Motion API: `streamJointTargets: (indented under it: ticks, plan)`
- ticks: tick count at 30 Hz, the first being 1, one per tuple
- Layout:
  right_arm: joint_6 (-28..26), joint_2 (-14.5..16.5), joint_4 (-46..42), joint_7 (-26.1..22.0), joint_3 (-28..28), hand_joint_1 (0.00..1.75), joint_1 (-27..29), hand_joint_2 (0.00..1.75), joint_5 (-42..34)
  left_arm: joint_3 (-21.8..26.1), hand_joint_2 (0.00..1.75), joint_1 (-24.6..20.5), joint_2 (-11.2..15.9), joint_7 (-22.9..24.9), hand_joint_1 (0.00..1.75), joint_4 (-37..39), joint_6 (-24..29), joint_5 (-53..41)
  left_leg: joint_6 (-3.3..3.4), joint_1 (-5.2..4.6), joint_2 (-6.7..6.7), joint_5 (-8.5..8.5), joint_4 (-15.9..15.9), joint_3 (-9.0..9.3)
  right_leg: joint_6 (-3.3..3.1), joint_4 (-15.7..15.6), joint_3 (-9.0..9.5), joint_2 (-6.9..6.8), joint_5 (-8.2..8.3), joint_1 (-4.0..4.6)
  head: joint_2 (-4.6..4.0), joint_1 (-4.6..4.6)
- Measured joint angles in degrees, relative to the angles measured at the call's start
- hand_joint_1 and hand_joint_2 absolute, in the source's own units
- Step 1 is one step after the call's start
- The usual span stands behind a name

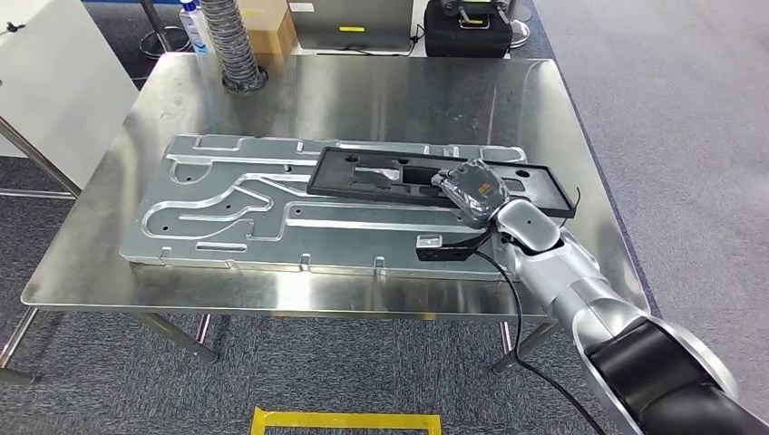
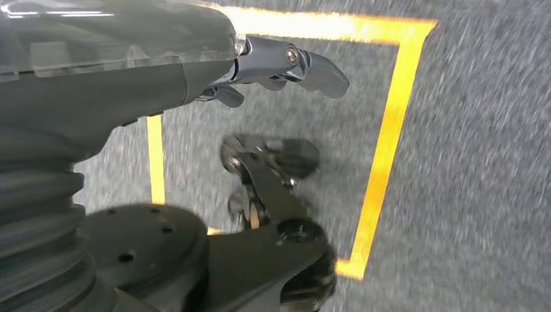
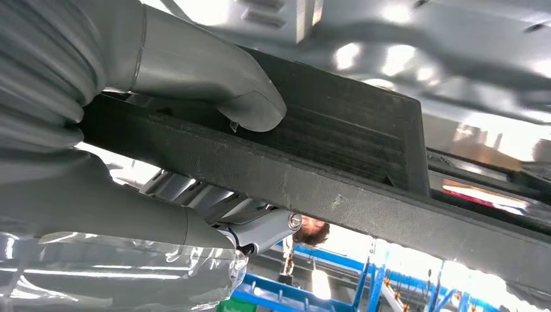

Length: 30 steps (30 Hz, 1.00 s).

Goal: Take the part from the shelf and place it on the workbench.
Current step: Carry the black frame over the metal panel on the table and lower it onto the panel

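The black part [image 1: 426, 179], a long flat frame with cut-outs, is held over the workbench [image 1: 363, 100], above the large grey metal panel [image 1: 272, 204], by the right hand [image 1: 472, 188]; its edge is pinched between thumb [image 3: 214, 78] and fingers a little right of the middle of the part's near long side. It is judged stiff, light and matte, so slipping seems unlikely, though a grip a little off-centre may let the far end sag. The left hand [image 2: 286, 65] is hung over yellow-taped carpet with nothing in it, fingers loosely apart. A ribbed hose [image 1: 231, 41] is seen at the bench's 11 o'clock
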Motion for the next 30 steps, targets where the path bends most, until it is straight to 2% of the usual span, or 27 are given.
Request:
streamJointTargets:
  ticks: [1,2,3,5,8,9,10,12,13,14,15,16,18,19,20,22,23,24,25,27,28,29,30]
  plan:
    - [-0.8,0.0,0.1,-1.1,-0.6,1.75,0.6,1.75,-1.0,-0.3,1.75,-0.1,0.1,0.0,0.00,0.0,0.2,-0.2,-0.20,0.19,-0.06,2.25,-3.9,1.44,0.31,0.7,0.03,0.00,-0.53,-0.18,0.00,0.00]
    - [-1.5,0.0,0.2,-2.1,-1.2,1.75,1.1,1.75,-1.9,-0.6,1.75,-0.3,0.1,0.1,0.00,0.0,0.4,-0.4,-0.27,0.18,-0.39,3.76,-7.3,2.97,0.70,1.4,-0.01,0.04,-1.06,-0.24,0.00,0.00]
    - [-2.1,-0.1,0.4,-3.0,-1.8,1.75,1.4,1.75,-2.7,-0.8,1.75,-0.5,0.1,0.2,0.00,0.0,0.5,-0.6,-0.04,0.16,-0.67,4.65,-9.8,4.15,1.09,2.0,-0.06,0.12,-1.52,-0.26,0.00,0.01]
    - [-2.7,-0.2,0.6,-4.5,-2.5,1.75,1.9,1.75,-3.8,-1.2,1.75,-0.7,0.2,0.3,0.00,0.0,0.7,-0.8,0.89,-0.30,-1.20,4.50,-10.7,4.80,1.81,2.5,-0.04,0.15,-1.94,-0.26,0.00,0.03]
    - [-2.8,-0.1,1.0,-6.2,-2.9,1.75,2.8,1.75,-4.3,-1.7,1.75,-0.8,0.2,0.4,0.00,0.0,1.2,-0.8,2.29,-0.28,-1.27,4.72,-11.1,5.11,2.58,3.1,-0.07,0.06,-2.73,-0.62,0.00,0.03]
    - [-2.8,0.1,1.1,-6.6,-3.0,1.75,3.0,1.75,-4.3,-1.8,1.75,-0.9,0.2,0.4,0.00,0.0,1.3,-0.8,2.63,-0.18,-1.33,4.85,-11.3,5.26,2.62,4.8,-0.80,0.19,-3.94,-0.70,0.00,0.03]
    - [-2.8,0.4,1.3,-6.9,-3.0,1.75,3.2,1.75,-4.2,-1.8,1.75,-1.0,0.2,0.3,0.00,0.0,1.3,-0.8,2.87,-0.19,-1.42,4.94,-11.4,5.36,2.59,7.8,-2.09,0.40,-5.66,-0.78,0.00,0.04]
    - [-2.8,1.2,1.7,-7.2,-3.0,0.87,3.7,0.87,-4.0,-1.9,1.75,-1.2,0.3,0.1,0.00,0.0,1.3,-0.8,3.20,-0.43,-1.49,5.05,-11.4,5.35,2.48,15.8,-5.50,0.91,-9.13,-0.79,0.00,0.04]
    - [-2.7,1.5,2.0,-7.3,-3.0,0.44,4.0,0.44,-3.9,-1.9,1.75,-1.2,0.3,0.0,0.00,0.0,1.3,-0.8,3.28,-0.54,-1.54,5.08,-11.4,5.35,2.43,18.4,-6.56,1.05,-9.76,-0.78,0.00,0.04]
    - [-2.7,1.7,2.1,-7.4,-3.0,0.00,4.3,0.00,-3.8,-2.0,1.75,-1.2,0.3,-0.1,0.00,0.0,1.2,-0.8,3.33,-0.64,-1.60,5.11,-11.4,5.36,2.31,18.9,-6.64,1.10,-9.36,-0.78,0.00,0.04]
    - [-2.7,1.9,2.3,-7.5,-3.0,0.00,4.5,0.00,-3.7,-2.0,1.75,-1.1,0.3,-0.3,0.00,0.0,1.2,-0.8,3.33,-0.72,-1.66,5.14,-11.4,5.38,2.11,17.1,-5.57,1.09,-8.04,-0.76,0.00,0.04]
    - [-2.7,2.0,2.3,-7.5,-3.0,0.00,4.5,0.00,-3.6,-2.1,1.75,-1.1,0.3,-0.4,0.00,0.0,1.1,-0.8,3.31,-0.78,-1.71,5.17,-11.3,5.43,1.79,13.3,-3.48,0.97,-6.16,-0.69,0.00,0.04]
    - [-2.6,2.3,2.4,-7.6,-3.0,0.00,4.2,0.00,-3.5,-2.4,0.87,-1.0,0.3,-0.5,0.00,0.0,1.1,-1.1,3.04,-0.98,-1.65,5.28,-11.3,5.41,1.20,5.8,0.68,0.20,-3.88,-0.18,0.00,0.04]
    - [-2.5,2.5,2.4,-7.5,-3.0,0.00,4.1,0.00,-3.5,-2.6,0.44,-1.0,0.3,-0.6,0.00,0.0,1.1,-1.3,2.79,-1.05,-1.57,5.36,-11.2,5.36,1.03,3.6,1.84,-0.15,-3.53,0.12,0.00,0.04]
    - [-2.4,2.6,2.4,-7.5,-3.0,0.00,4.0,0.00,-3.5,-2.7,0.00,-0.9,0.3,-0.7,0.00,0.0,1.2,-1.4,2.48,-1.10,-1.47,5.45,-11.3,5.33,0.98,2.9,2.18,-0.34,-3.72,0.38,0.00,0.04]
    - [-2.1,2.7,2.5,-7.3,-2.9,0.00,4.0,0.00,-3.4,-3.0,0.00,-0.8,0.3,-1.0,0.00,0.0,1.4,-1.6,1.84,-1.03,-1.35,5.56,-11.4,5.37,0.70,2.3,2.24,-0.24,-3.35,0.34,0.00,0.04]
    - [-2.0,2.7,2.5,-7.3,-2.9,0.00,4.0,0.00,-3.5,-3.1,0.00,-0.8,0.3,-1.1,0.00,0.0,1.4,-1.7,1.54,-1.01,-1.23,5.17,-11.0,5.26,0.44,2.0,2.34,-0.32,-3.05,0.20,0.00,0.04]
    - [-2.0,2.6,2.6,-7.2,-2.9,0.00,4.0,0.00,-3.5,-3.2,0.00,-0.8,0.3,-1.2,0.00,0.0,1.5,-1.8,1.23,-1.01,-1.05,4.04,-9.7,4.73,0.13,1.7,2.41,-0.46,-2.73,0.04,0.00,0.04]
    - [-2.0,2.5,2.6,-7.2,-2.9,0.00,4.0,0.00,-3.6,-3.2,0.00,-0.8,0.2,-1.2,0.00,0.0,1.5,-1.8,0.93,-0.99,-0.82,2.19,-7.0,3.69,-0.10,1.4,2.43,-0.66,-2.47,-0.10,0.00,0.04]
    - [-2.2,2.1,2.6,-7.1,-2.9,0.00,4.2,0.00,-3.9,-3.2,0.00,-0.8,0.2,-1.2,0.00,0.0,1.5,-1.7,0.39,-0.96,-0.38,-2.20,0.6,0.71,-0.33,1.4,2.27,-0.91,-2.31,0.01,0.00,0.04]
    - [-2.3,1.8,2.6,-7.1,-2.9,0.00,4.4,0.00,-4.2,-3.2,0.00,-0.8,0.2,-1.1,0.00,0.0,1.5,-1.6,0.18,-0.90,-0.27,-3.46,3.6,-0.36,-0.33,1.4,2.20,-1.00,-2.27,0.05,0.00,0.04]
    - [-2.4,1.7,2.5,-7.2,-2.9,0.00,4.5,0.00,-4.7,-3.2,0.00,-0.8,0.2,-1.0,0.00,0.0,1.5,-1.5,0.03,-0.83,-0.23,-3.68,4.7,-0.51,-0.30,1.5,2.15,-1.03,-2.24,0.05,0.00,0.04]
    - [-2.5,1.6,2.5,-7.6,-2.9,0.00,4.6,0.00,-5.5,-3.2,0.00,-0.8,0.2,-0.9,0.00,0.0,1.5,-1.4,-0.09,-0.73,-0.21,-2.82,3.4,0.52,-0.23,1.5,2.13,-1.04,-2.24,0.01,0.00,0.04]
